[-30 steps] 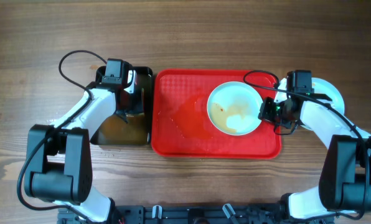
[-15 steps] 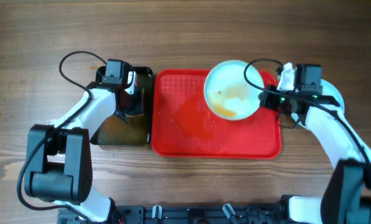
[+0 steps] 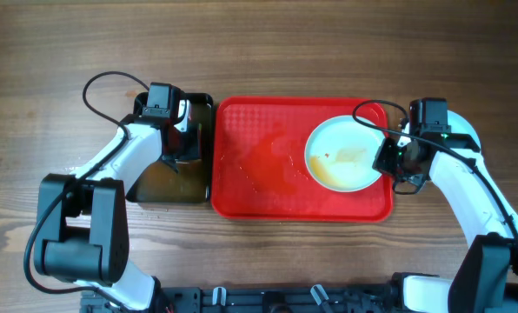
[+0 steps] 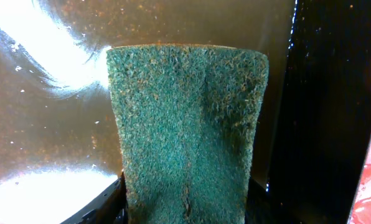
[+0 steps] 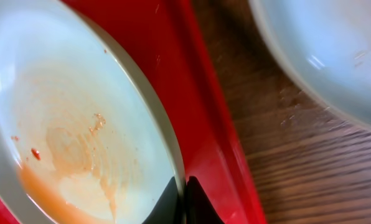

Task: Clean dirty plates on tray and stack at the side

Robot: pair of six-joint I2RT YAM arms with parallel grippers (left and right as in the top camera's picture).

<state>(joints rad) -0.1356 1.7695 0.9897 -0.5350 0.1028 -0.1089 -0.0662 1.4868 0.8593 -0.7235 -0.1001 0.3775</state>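
The wooden table (image 3: 268,43) shows dark streaky grain. At about 9 o'clock on it sits a narrow black bin (image 3: 204,174) of murky brownish water (image 4: 42,130). A green scouring sponge (image 4: 188,124) stands over the water, the bin's black wall at its 3 o'clock.

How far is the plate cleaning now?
Done: at least one plate lies beside the tray. In hand: the right gripper pinches the rim of the smeared plate on the tray; the left gripper holds the sponge in the bin. Left: wiping and stacking it.
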